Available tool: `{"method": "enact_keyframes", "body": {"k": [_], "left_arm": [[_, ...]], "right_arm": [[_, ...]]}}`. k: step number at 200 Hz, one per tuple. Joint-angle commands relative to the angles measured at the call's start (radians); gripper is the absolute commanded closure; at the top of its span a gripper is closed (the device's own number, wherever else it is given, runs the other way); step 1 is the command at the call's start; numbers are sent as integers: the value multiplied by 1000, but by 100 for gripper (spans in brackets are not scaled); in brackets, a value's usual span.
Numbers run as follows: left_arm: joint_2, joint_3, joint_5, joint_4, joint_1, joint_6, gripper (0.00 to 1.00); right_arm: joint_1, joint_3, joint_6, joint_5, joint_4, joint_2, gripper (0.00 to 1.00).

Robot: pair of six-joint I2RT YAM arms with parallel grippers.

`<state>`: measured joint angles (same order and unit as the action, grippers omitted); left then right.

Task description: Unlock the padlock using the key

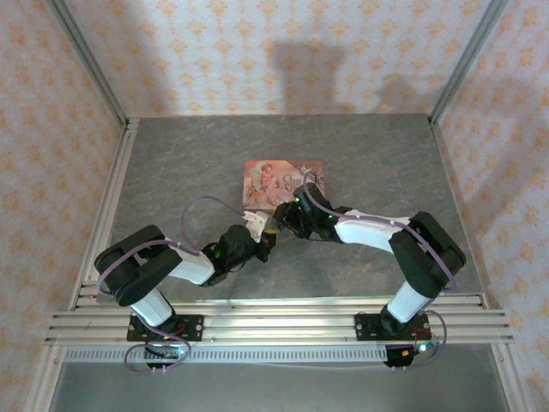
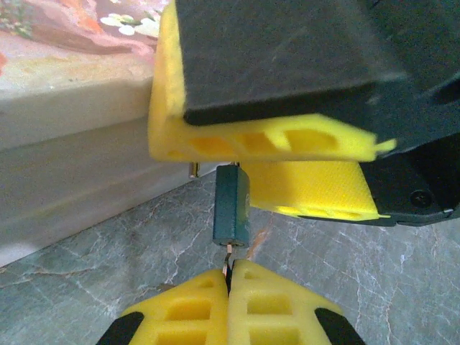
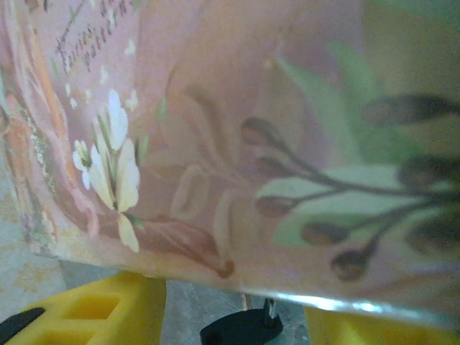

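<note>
Crowding the tin wall: right pincer, padlock, key, left pincer.

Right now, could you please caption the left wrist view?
Left gripper holds the key just under the padlock, within right gripper.

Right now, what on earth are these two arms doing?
The right gripper is open around a small blue padlock beside a pink box. The left gripper pinches a thin key, its tip at the padlock's bottom end. Whether the lock is open yet, I cannot tell.
</note>
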<state>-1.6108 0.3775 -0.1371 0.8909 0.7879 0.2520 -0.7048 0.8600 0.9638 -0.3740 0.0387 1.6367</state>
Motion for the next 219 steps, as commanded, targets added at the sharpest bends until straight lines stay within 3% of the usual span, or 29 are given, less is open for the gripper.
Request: {"method": "enact_keyframes", "body": {"k": [1, 56, 91, 125, 165, 196, 219], "left_arm": [[46, 30, 58, -73, 32, -76, 100], [52, 54, 98, -136, 64, -121, 100], [42, 71, 126, -164, 86, -143, 100], [38, 87, 135, -188, 97, -154, 100], [44, 95, 150, -220, 98, -140, 100], [69, 89, 150, -251, 98, -115, 66], [110, 68, 148, -270, 98, -90, 55]], "right_arm": [[-13, 35, -20, 14, -152, 38, 47], [-19, 37, -13, 10, -172, 32, 58], [-20, 34, -14, 6, -185, 23, 83], [-20, 33, -16, 6, -186, 15, 100], [-20, 28, -27, 18, -187, -3, 100], [-19, 17, -56, 31, -171, -27, 100], [-19, 13, -82, 38, -156, -35, 100]]}}
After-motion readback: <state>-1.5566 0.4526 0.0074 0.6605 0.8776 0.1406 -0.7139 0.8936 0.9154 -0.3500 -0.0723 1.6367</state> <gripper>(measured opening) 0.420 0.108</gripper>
